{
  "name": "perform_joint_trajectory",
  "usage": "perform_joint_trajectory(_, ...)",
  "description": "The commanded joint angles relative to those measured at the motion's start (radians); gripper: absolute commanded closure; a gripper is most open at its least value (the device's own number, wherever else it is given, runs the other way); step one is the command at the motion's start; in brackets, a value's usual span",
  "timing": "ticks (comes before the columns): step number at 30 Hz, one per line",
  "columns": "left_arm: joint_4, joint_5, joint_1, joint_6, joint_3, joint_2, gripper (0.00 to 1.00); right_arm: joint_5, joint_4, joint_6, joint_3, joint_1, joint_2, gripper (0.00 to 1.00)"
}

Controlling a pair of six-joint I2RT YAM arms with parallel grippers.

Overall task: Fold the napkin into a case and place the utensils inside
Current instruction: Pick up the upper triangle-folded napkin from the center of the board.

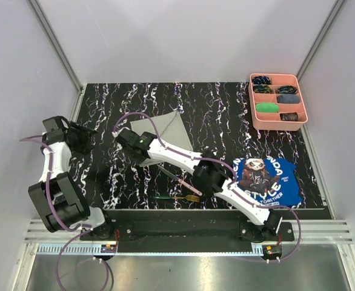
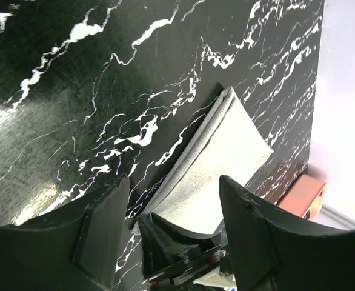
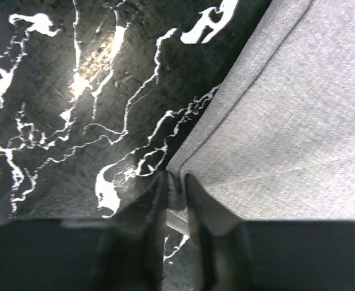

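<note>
The light grey napkin lies folded on the black marbled table, its left edge showing doubled layers. My right gripper sits at the cloth's near-left corner, shut on that corner with a small fold of fabric between the fingers. My left gripper hovers open to the left of the napkin, holding nothing. The pink-handled knife and the green-handled fork lie near the table's front edge, just in front of the right arm.
A pink compartment tray with small items stands at the back right. A blue printed cloth lies at the front right, under the right arm. Grey walls close in the table on three sides.
</note>
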Motion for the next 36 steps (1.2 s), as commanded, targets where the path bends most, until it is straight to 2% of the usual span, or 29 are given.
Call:
perform_joint_trajectory(1,0.120,0.116,0.005,0.046,-0.036,0.017,0.34,0.065,-0.069,-0.024,-0.047,-0.004,0.022,0.86)
perform_joint_trajectory(2,0.145,0.160,0.005,0.045,-0.045,0.020,0.33,0.071,-0.069,-0.024,-0.036,-0.006,0.021,0.95)
perform_joint_trajectory(3,0.168,0.179,0.006,0.040,-0.064,0.030,0.32,0.076,-0.066,-0.021,-0.030,-0.008,0.018,0.99)
perform_joint_trajectory(7,0.367,0.293,-0.012,-0.004,-0.119,0.068,0.27,0.071,-0.031,-0.010,-0.030,-0.014,-0.058,1.00)
perform_joint_trajectory(12,0.394,0.368,-0.107,-0.018,-0.052,0.223,0.25,-0.027,0.090,0.013,-0.149,-0.049,-0.201,1.00)
perform_joint_trajectory(15,0.490,0.403,-0.154,-0.082,-0.042,0.287,0.25,-0.114,0.122,0.025,-0.191,-0.080,-0.264,1.00)
perform_joint_trajectory(23,0.541,0.322,-0.219,-0.123,-0.019,0.340,0.24,-0.217,0.138,0.033,-0.223,-0.120,-0.292,1.00)
perform_joint_trajectory(36,0.537,0.259,-0.276,-0.146,0.079,0.487,0.27,-0.239,0.170,0.048,-0.260,-0.126,-0.332,1.00)
